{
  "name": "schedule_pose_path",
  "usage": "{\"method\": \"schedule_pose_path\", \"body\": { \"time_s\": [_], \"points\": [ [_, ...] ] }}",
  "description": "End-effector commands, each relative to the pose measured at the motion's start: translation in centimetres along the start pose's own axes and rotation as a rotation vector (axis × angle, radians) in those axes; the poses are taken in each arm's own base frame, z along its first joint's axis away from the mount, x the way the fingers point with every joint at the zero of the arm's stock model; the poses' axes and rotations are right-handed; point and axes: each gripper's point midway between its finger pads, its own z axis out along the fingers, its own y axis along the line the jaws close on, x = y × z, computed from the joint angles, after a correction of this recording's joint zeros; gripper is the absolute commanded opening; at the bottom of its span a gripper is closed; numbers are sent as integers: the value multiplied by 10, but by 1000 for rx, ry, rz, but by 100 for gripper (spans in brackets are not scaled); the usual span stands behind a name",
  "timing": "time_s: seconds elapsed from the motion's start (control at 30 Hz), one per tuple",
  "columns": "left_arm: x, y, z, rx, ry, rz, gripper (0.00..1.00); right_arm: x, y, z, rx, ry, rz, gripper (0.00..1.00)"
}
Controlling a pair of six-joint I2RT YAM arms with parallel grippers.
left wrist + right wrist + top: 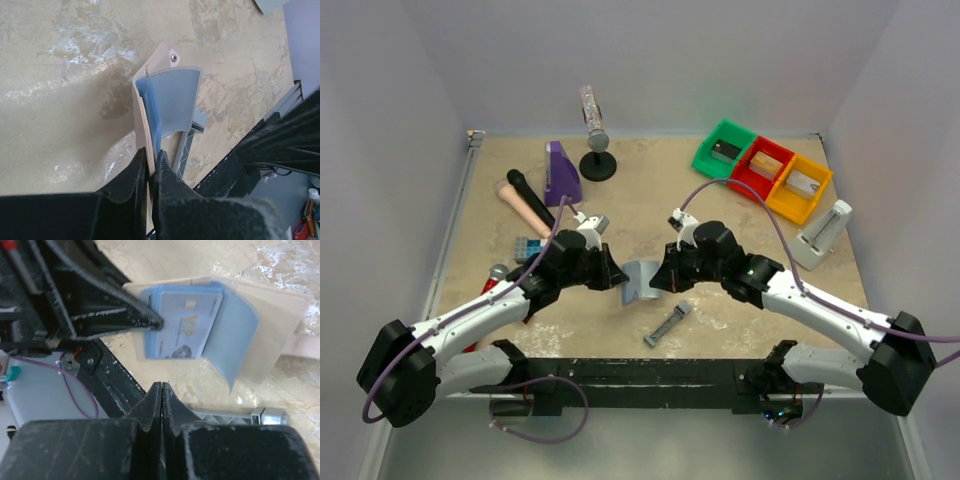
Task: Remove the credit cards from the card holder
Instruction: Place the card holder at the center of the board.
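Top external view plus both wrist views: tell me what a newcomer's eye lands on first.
The card holder hangs bent open at the scene's centre between the two arms, the left pincer clamped on one edge. A pale card marked VIP sits in its blue pocket, and the right pincer is shut on nothing just short of it. At the far right, a row of green, red and orange bins stands out.

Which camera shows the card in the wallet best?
The right wrist camera. There the pale credit card faces the lens, its gold letters showing, tucked in the open card holder. The left wrist camera sees the holder edge-on, so the card is hidden. The top camera shows only a small grey holder; no card visible.
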Motion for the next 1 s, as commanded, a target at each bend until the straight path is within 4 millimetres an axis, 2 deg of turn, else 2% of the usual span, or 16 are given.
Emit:
{"method": "schedule_pose_path", "body": {
  "time_s": [0.0,0.1,0.13,0.23,0.4,0.63,0.83,0.97],
  "points": [
    [-17,-30,8,174,-28,56,0,-8,2,23,-116,39,67,0],
    [-11,-26,15,194,-4,42,0,4,-7,38,-167,99,121,0],
    [-7,-22,19,184,7,35,0,1,-11,43,-174,75,129,0],
    [-3,-5,26,138,28,4,0,3,-28,52,-157,60,170,0],
    [1,12,39,114,64,-38,0,12,-56,66,-100,92,223,0],
    [3,25,58,86,121,-87,0,21,-92,83,-12,125,290,0],
    [-1,42,64,-13,126,-99,0,22,-110,89,55,128,313,0],
    [-5,54,62,-81,112,-89,13,25,-118,91,80,133,320,0]
  ]
}}
